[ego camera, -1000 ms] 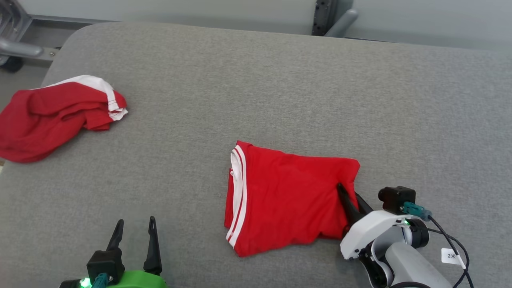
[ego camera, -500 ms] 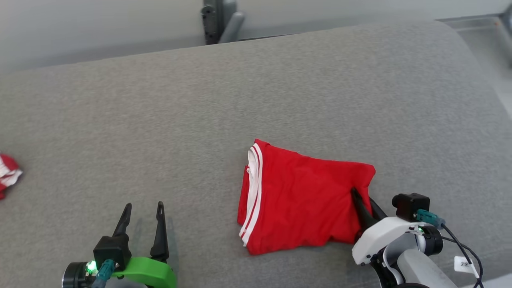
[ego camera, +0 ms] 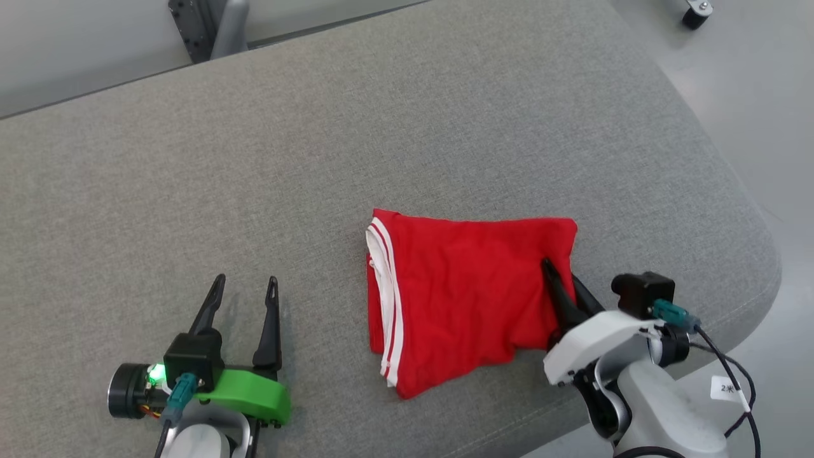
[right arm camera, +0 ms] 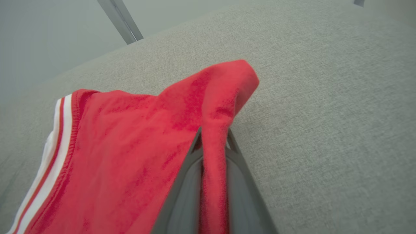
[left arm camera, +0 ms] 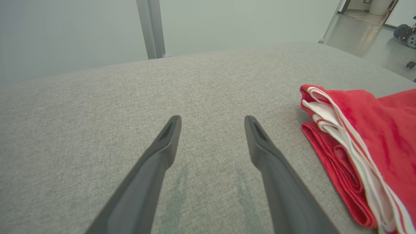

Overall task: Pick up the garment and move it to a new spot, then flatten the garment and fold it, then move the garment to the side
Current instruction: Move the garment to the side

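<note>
The garment (ego camera: 464, 299) is red with white stripes along its left edge and lies folded on the grey padded table (ego camera: 381, 127). My right gripper (ego camera: 558, 275) is shut on the garment's right edge, the fingers pinching a ridge of red cloth. The right wrist view shows that ridge of the garment (right arm camera: 130, 146) rising between the fingers of the right gripper (right arm camera: 214, 133). My left gripper (ego camera: 245, 286) stands open just over the table, left of the garment and apart from it. In the left wrist view the left gripper (left arm camera: 211, 122) holds nothing, and the garment (left arm camera: 373, 130) lies to its right.
The table's rounded right end (ego camera: 757, 254) is close to the right arm, with grey floor (ego camera: 763, 114) beyond it. A metal post (ego camera: 216, 25) stands behind the table's far edge. A caster wheel (ego camera: 693, 13) sits on the floor at the top right.
The head view has swung right. The right gripper has dragged the garment toward the table's right end. A second red garment at the left has passed out of view.
</note>
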### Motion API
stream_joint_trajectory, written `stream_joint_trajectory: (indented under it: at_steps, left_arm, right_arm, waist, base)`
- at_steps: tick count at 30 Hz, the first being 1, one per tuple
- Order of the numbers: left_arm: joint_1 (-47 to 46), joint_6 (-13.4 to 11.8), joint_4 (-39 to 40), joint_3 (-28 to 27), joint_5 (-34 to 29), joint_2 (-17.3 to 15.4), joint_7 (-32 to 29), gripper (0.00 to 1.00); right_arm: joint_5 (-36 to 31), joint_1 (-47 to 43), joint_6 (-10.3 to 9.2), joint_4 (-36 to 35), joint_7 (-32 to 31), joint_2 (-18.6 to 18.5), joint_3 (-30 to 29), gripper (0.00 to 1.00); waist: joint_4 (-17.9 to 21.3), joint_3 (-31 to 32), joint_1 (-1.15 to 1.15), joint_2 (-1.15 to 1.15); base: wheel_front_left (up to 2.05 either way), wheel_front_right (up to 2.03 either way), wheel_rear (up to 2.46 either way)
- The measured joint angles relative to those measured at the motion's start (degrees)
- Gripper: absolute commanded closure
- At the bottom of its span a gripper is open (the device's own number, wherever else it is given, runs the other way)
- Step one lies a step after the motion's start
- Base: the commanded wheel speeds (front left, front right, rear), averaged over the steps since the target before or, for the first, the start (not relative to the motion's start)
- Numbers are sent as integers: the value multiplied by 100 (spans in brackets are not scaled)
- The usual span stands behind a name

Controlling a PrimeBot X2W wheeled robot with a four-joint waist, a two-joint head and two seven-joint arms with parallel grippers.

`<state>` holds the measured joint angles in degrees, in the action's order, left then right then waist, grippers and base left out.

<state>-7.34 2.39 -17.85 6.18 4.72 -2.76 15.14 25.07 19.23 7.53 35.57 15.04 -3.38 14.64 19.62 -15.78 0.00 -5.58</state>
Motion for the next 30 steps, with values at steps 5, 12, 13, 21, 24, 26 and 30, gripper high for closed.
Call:
stream_joint_trajectory:
  at_steps: [5, 12, 13, 21, 24, 26, 30]
  left_arm:
    - [-285, 68, 77, 45, -189, 0, 0, 0]
    - [-785, 140, 289, 136, -443, -53, 0, 0]
    - [-847, 144, 304, 153, -457, -62, 0, 0]
    - [-1095, 127, 547, 226, -502, -179, 0, 0]
    - [-1095, 115, 592, 263, -501, -198, 0, 0]
    - [-1094, 110, 597, 291, -501, -201, 0, 0]
    - [-1094, 85, 593, 318, -493, -214, 1, 0]
  right_arm:
    - [-104, 572, 0, -68, 0, -93, 73, 100]
    - [-325, 1896, 1, 271, -1, -480, -230, 100]
    - [-413, 2082, 1, 381, -1, -563, -326, 100]
    - [-1182, 3061, 1, 1526, -4, -1482, -1875, 100]
    - [-1599, 3148, 1, 1761, -4, -1751, -2539, 100]
    - [-1885, 3161, 1, 1806, -4, -1908, -2930, 100]
    - [-2449, 3169, 1, 1770, -4, -2104, -3552, 100]
  waist:
    - [8, -348, 0, 0]
    - [-316, -922, 0, 0]
    - [-402, -1001, 2, 0]
    - [-1116, -1531, 2, 1]
    - [-1335, -1686, 1, 0]
    - [-1467, -1765, 1, 1]
    - [-1676, -1876, 0, 0]
  base:
    - [0, 0, 0]
    - [0, 0, 0]
    - [0, 0, 0]
    - [0, 0, 0]
    - [0, 0, 0]
    - [0, 0, 0]
    - [0, 0, 0]
